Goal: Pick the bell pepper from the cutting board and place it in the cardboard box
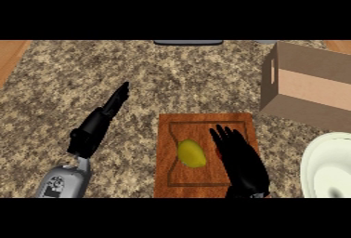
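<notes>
- Right hand (243,163): enters from the lower edge and lies over the right half of the cutting board (205,123). Its fingers are straight, point away from the robot, and grasp nothing.
- Bell pepper (192,153): yellow and oval, it lies on the board just to the left of the right hand, level with the fingers and palm. It appears to be just apart from the hand, though this steep downward view does not settle whether the finger edge touches it.
- Cutting board: brown wood with a grooved inner border. It lies under the right hand and reaches beyond the fingertips.
- Cardboard box (308,88): stands ahead of the right hand and to its right, well apart from the fingertips, with a slot handle in its near-left wall.
- White plate (322,162): just to the right of the right hand, off the board and cut by the view's edge.
- Left hand (96,128): well to the left of the board over the speckled counter (171,79). Its fingers are straight and slanted forward, released and holding nothing.
</notes>
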